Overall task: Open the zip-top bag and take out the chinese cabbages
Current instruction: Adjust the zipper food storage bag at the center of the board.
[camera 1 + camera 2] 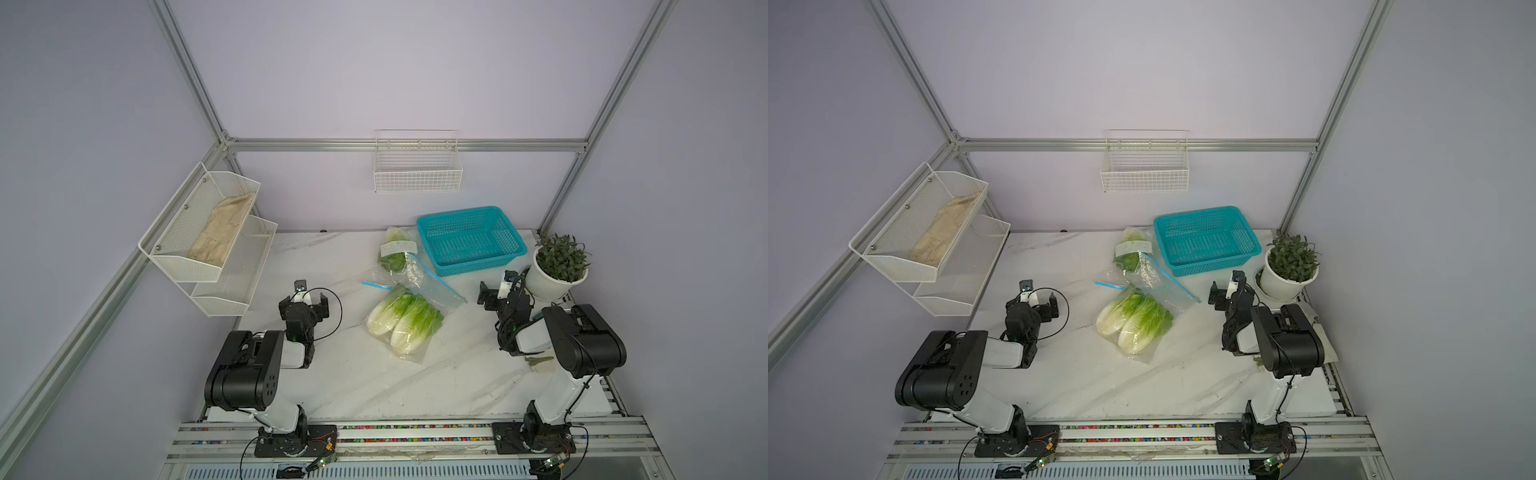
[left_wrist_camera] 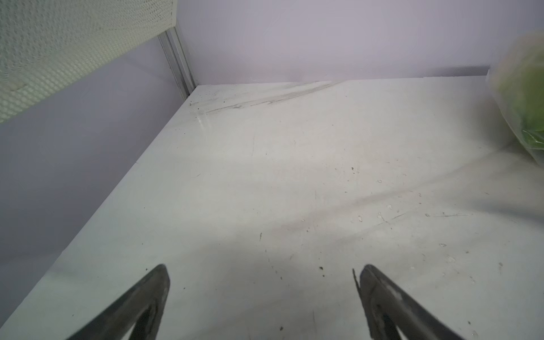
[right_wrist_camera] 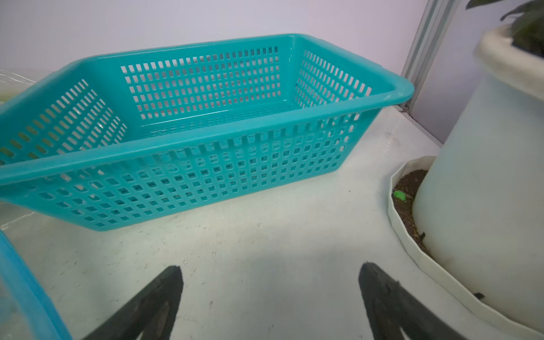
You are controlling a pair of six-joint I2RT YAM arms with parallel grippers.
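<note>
Crinkled clear zip-top bag (image 1: 428,282) — frilly chinese cabbages (image 1: 405,318), teal perforated basket (image 1: 478,266).

In the left wrist view, a wrapped cabbage (image 2: 525,97) is blurred and cropped.

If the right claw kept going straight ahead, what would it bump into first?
Probably the near wall of the turquoise perforated plastic basket; the open right gripper has only bare white tabletop before it.

Both arms are folded back on themselves, wrists pointing forward. The left gripper (image 1: 304,300) and right gripper (image 1: 502,289) hang low and well apart, jaws spread wide, nothing between them.
</note>
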